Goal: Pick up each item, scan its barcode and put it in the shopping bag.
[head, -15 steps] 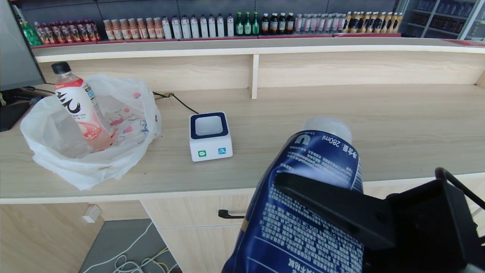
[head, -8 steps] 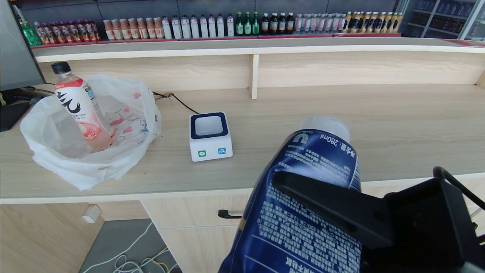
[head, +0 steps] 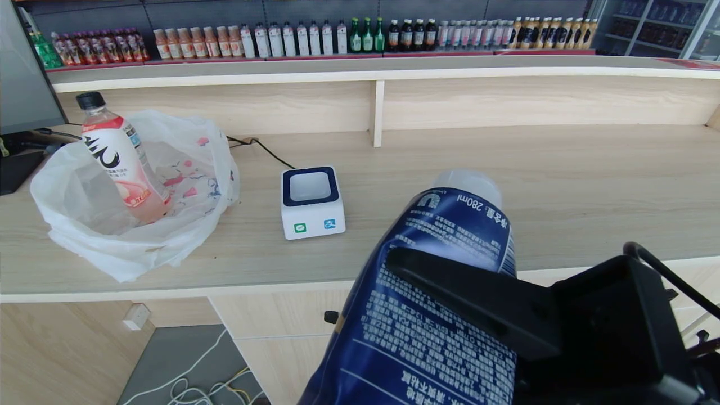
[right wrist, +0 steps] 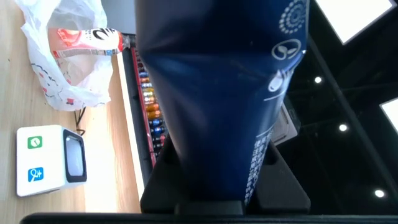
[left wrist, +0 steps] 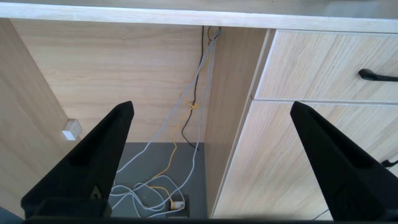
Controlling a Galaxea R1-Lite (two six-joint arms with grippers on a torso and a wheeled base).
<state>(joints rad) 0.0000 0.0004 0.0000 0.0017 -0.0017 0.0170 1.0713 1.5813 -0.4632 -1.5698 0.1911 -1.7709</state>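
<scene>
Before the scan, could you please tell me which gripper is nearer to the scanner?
Right, likely. The right gripper, shut on the blue tube, is raised at the scanner's front right; the left gripper hangs open below the countertop.

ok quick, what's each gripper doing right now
Left gripper: open, holding nothing.
Right gripper: shut on the blue tube.

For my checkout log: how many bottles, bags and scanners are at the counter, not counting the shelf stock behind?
Drink bottles: 1 (pink bottle in the bag)
White plastic shopping bag: 1
Barcode scanner: 1
Total: 3
</scene>
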